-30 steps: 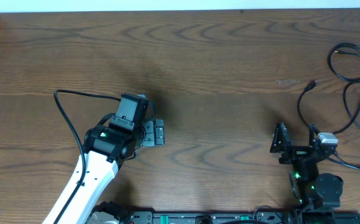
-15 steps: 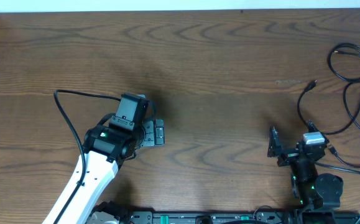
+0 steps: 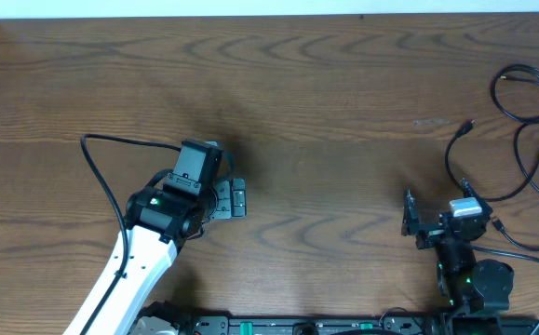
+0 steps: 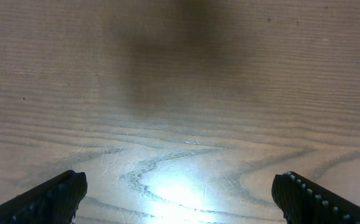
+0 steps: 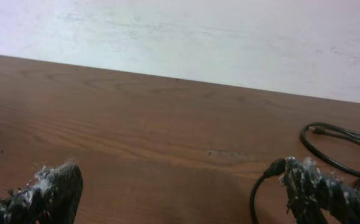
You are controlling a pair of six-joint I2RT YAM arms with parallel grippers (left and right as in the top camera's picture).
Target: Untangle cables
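1. Wooden table [image 3: 343, 84] held thin black cables [image 5: 276, 167], just right of the right gripper [image 5: 183, 196].
2. Both the left gripper [image 4: 180, 193] and right gripper stood wide, empty.
3. These cables looked light, floppy; pinching near an end seemed best.

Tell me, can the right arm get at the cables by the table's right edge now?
Probably yes: the open right claw sits beside the cables, with only bare table between them.

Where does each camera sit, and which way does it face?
Overhead: above the table, looking straight down; left arm, right arm, cables at right.
Left wrist: on left arm, facing down at bare wood; left fingertips at bottom corners.
Right wrist: low, looking across the table to the pale wall; right fingertips show.
Shared: overhead and right wrist both show cables.
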